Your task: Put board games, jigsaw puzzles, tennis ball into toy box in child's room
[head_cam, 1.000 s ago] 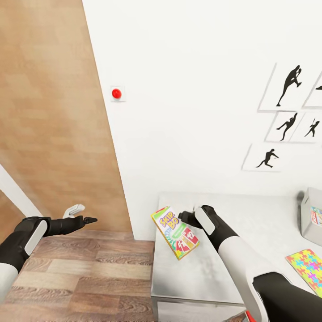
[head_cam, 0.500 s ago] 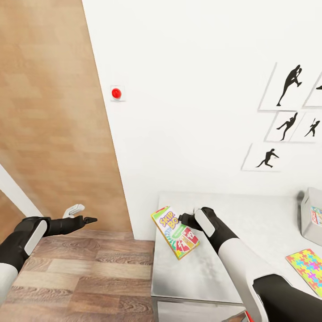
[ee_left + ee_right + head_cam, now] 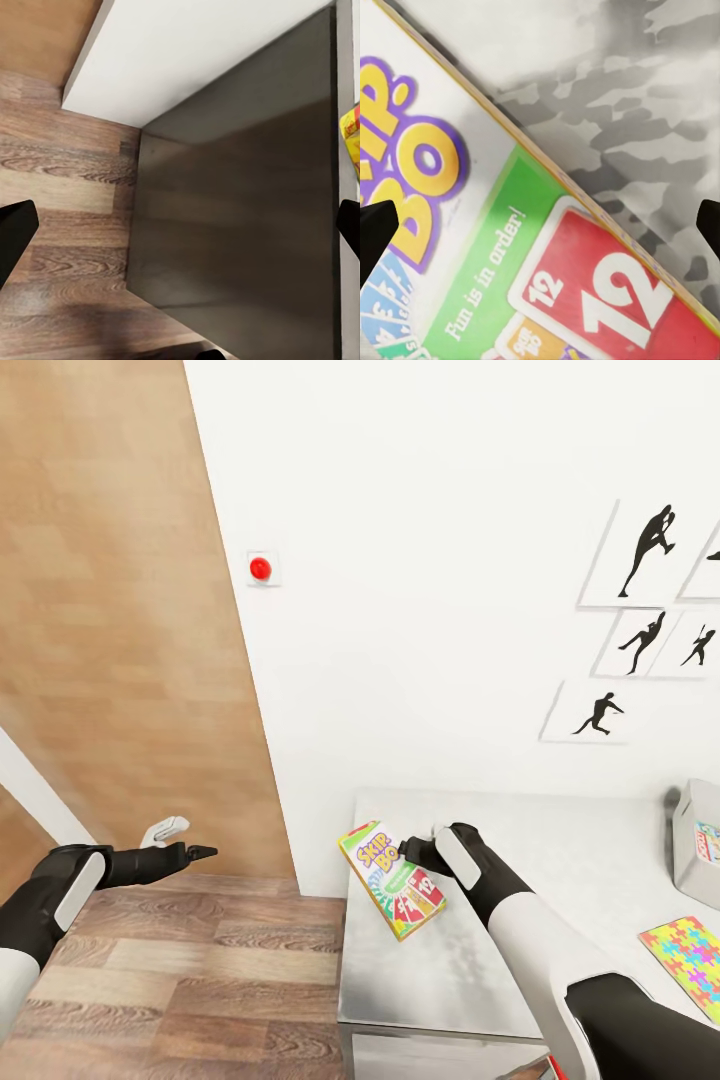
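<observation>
Now, out on the left, the left gripper (image 3: 195, 852) hangs over the wood floor (image 3: 200, 970) with its jaws spread wide and holding nothing, the dark side of the table (image 3: 240, 225) ahead of it in its wrist view. Moving right, the board game (image 3: 392, 878), a Skip-Bo box, lies flat at the table's (image 3: 560, 840) far-left corner, its long axis running diagonally from far-left to near-right. The right gripper (image 3: 415, 852) sits right above the box's far-right edge, fingertips (image 3: 375, 232) parted wide across the cover, gripping nothing; further right lie a jigsaw puzzle (image 3: 690, 960) and the toy box (image 3: 695, 845).
</observation>
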You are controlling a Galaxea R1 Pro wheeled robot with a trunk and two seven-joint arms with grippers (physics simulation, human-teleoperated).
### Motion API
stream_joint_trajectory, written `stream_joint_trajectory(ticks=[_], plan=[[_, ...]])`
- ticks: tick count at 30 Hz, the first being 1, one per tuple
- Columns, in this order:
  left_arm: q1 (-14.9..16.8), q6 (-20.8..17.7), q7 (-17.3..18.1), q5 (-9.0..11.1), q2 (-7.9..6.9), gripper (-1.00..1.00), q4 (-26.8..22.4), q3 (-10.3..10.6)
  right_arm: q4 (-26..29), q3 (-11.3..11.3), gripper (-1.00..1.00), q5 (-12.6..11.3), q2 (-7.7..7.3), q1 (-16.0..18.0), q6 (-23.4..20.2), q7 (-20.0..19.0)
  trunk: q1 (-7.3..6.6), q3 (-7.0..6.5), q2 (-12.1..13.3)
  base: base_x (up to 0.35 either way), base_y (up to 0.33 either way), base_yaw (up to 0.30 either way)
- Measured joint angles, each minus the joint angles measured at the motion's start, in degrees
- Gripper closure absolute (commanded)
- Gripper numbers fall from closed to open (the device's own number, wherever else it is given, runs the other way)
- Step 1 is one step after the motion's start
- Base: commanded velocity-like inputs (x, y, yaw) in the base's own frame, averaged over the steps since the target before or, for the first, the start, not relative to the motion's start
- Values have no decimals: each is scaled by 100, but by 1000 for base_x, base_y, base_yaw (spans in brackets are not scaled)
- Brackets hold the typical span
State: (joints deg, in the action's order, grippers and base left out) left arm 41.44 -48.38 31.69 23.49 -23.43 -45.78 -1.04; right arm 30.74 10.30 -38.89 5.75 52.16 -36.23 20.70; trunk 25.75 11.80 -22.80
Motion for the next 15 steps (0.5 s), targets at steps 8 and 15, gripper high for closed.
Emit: stream_joint_trajectory(ticks=[8, 15], plan=[[0, 0, -3, 0, 1, -100, 0, 0, 20, -4, -100, -52, 0, 0, -7, 10, 0, 9, 0, 0, 0, 0], [0, 0, -3, 0, 4, -100, 0, 0, 21, 0, -100, -58, 0, 0, -7, 11, 0, 63, 0, 0, 0, 0]])
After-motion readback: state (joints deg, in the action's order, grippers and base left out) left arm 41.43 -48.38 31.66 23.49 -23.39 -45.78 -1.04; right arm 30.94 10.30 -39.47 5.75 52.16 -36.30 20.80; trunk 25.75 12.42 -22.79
